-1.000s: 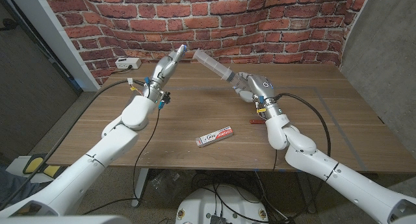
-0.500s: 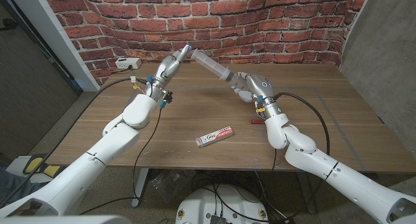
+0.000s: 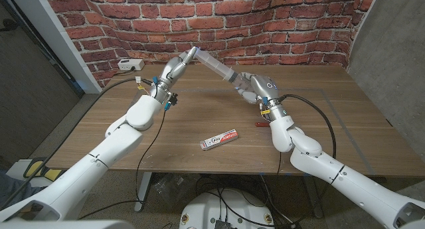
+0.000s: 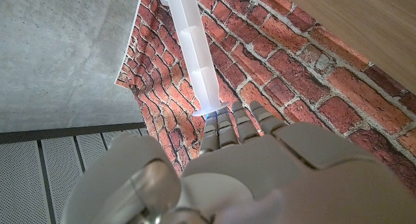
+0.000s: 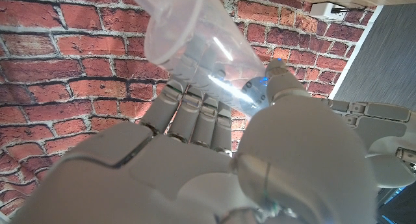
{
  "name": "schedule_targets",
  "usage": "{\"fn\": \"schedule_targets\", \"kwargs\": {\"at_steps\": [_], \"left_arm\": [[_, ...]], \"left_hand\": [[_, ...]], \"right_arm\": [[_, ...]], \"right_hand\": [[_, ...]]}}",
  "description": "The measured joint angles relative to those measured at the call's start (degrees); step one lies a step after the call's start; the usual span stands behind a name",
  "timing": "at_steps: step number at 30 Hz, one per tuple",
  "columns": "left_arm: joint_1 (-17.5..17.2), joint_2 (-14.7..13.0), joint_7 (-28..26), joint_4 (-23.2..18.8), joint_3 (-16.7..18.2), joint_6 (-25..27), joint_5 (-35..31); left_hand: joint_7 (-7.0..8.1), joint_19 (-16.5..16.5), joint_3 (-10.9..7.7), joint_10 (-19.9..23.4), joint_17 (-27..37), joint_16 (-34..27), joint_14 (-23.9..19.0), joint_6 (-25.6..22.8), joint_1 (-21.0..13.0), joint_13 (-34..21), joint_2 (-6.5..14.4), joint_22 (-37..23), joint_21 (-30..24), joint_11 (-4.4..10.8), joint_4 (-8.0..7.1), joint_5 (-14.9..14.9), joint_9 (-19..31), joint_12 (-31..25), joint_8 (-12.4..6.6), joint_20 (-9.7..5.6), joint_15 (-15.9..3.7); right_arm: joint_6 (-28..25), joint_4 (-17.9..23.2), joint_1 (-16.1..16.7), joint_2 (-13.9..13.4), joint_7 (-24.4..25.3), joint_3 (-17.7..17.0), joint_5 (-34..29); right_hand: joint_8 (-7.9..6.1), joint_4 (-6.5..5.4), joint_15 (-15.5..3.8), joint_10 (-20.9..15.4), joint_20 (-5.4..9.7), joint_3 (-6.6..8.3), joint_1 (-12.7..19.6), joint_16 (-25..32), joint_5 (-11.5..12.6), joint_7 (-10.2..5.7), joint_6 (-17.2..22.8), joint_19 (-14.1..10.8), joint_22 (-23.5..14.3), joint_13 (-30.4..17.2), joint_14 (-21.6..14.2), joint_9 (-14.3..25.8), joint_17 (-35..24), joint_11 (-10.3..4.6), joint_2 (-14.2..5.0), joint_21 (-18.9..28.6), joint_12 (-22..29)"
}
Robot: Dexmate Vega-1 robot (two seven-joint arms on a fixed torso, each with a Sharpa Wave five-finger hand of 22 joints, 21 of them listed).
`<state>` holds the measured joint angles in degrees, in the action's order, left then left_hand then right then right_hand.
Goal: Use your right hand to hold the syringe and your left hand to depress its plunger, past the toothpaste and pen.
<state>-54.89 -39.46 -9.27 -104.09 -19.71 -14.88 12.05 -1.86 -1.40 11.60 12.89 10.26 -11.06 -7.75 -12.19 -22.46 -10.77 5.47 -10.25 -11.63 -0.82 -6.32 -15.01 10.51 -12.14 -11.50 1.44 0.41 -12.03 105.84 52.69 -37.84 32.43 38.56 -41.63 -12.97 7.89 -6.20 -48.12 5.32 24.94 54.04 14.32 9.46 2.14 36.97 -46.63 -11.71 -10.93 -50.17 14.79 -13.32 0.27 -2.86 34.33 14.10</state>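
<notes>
Your right hand (image 3: 255, 87) gripped the syringe (image 3: 216, 65), your left hand's (image 3: 174, 69) straight, empty fingertips (image 4: 229, 119) touched its plunger (image 4: 192, 49); you needed to push next.

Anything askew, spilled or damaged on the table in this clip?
Nothing stands out. The right hand holds the syringe tilted above the table, and the left hand has its fingertips at the plunger end. The toothpaste lies intact on the table; no spill shows.

One syringe (image 3: 216, 64), one toothpaste tube (image 3: 220, 140), one pen (image 3: 261, 123), one power strip (image 3: 131, 64) and two robot hands
</notes>
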Motion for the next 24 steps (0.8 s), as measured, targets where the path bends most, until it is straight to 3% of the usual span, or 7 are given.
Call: {"fn": "schedule_targets", "kwargs": {"at_steps": [24], "left_arm": [[1.7, 0.3, 2.0, 0.6, -1.8, 0.0, 0.2]], "left_hand": [[-0.01, 0.0, 0.4, -0.2, 0.0, 0.0, 0.0, 0.0, -0.4, 0.0, -0.4, 0.0, 0.0, 0.25, -0.09, 0.0, 0.0, 0.6, 0.02, 0.0, 0.0]], "right_arm": [[0.0, -1.4, -0.9, 1.1, -0.3, 1.0, -0.2]], "right_hand": [[0.66, 0.15, -0.03, -0.1, 0.0, 0.15, 0.0, 0.0, 0.1, 0.0, 0.0, 0.0, 0.3, 0.0, 0.2, 0.0, 0.0, 0.07, 0.0, 0.2, -0.3]]}}
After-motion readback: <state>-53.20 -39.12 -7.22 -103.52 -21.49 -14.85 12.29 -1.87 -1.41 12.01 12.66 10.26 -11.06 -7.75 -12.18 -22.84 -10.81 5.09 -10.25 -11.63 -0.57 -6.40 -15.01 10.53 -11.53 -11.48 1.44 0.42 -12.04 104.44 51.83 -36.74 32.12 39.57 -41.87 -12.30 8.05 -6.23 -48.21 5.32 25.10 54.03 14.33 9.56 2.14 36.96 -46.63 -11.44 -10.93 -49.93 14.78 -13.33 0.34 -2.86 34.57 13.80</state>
